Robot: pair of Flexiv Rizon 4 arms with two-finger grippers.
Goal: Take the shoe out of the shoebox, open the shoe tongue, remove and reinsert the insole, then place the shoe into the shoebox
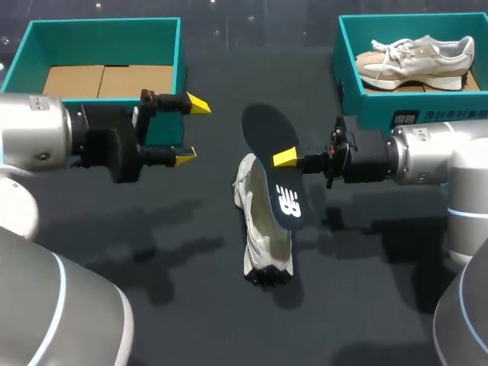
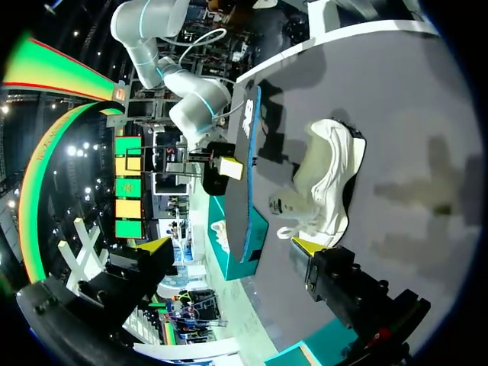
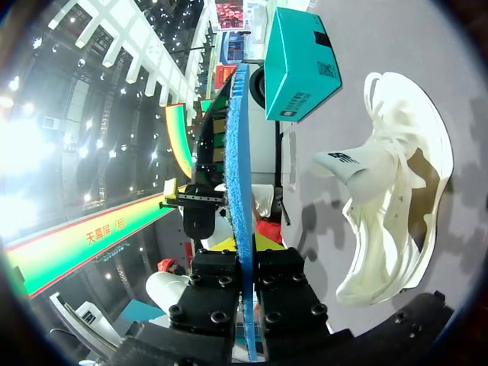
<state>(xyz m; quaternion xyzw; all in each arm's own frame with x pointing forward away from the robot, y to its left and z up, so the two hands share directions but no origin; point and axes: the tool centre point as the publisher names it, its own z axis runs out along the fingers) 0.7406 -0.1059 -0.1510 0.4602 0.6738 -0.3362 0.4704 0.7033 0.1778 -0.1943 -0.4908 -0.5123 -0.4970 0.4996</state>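
Right gripper [image 1: 288, 158] clamped on dark insole [image 1: 273, 164], held logo face towards head camera, well above white sneaker [image 1: 263, 236] lying on surface [image 1: 358, 305]. Left gripper [image 1: 191, 130] open, off sneaker's left. Insole probably thin, light, floppy; best pinched mid-edge.

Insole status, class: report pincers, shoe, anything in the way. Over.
Left pincer open, empty. Right pincer shut on insole, held above shoe. Shoe lying on table. Nothing between insole and shoe.
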